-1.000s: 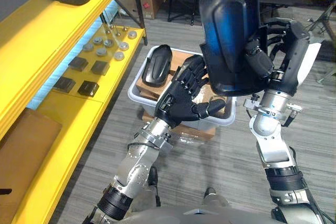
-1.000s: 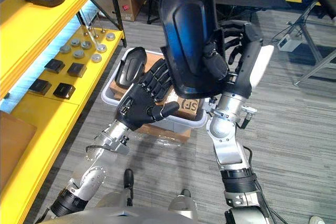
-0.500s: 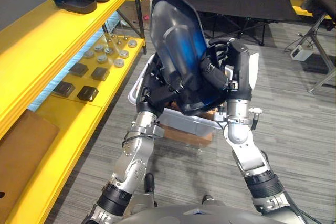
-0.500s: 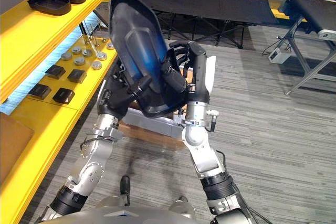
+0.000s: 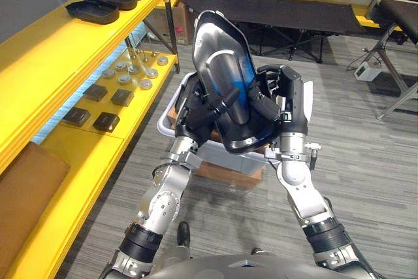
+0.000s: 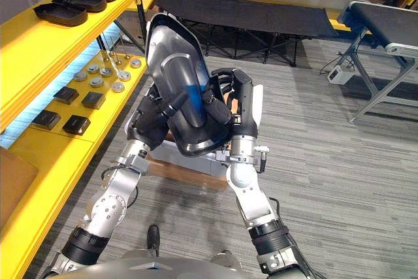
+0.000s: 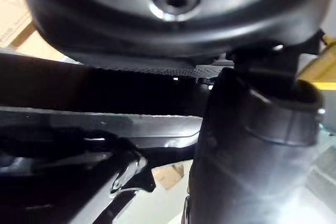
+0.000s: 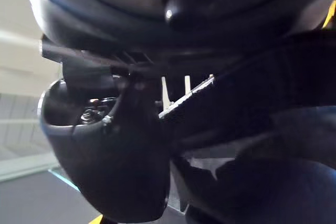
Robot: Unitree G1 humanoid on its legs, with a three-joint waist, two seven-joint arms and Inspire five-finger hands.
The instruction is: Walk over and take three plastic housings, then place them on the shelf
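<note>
A large glossy black plastic housing (image 5: 228,93) stands tilted on end between my two hands, in front of my chest and above a grey bin (image 5: 168,119). My left hand (image 5: 196,112) is open around its left side, fingers behind it and the thumb across its front. My right hand (image 5: 277,99) holds the right rim with curled fingers. In the right eye view the housing (image 6: 179,93) sits between the left hand (image 6: 151,121) and the right hand (image 6: 236,99). Several more black housings (image 5: 93,11) lie in a row on the yellow shelf's top level (image 5: 52,53).
The bin rests on a cardboard box (image 5: 219,173) on the floor beside the shelf. The lower shelf level holds small black blocks (image 5: 104,121) and metal discs (image 5: 134,76), with a brown board (image 5: 26,184) nearer me. A black folding cot (image 5: 281,11) stands behind.
The right hand has lowered the housing a little and tilted it. The left hand, open below it before, is now open around its left side. The camera has tilted up.
</note>
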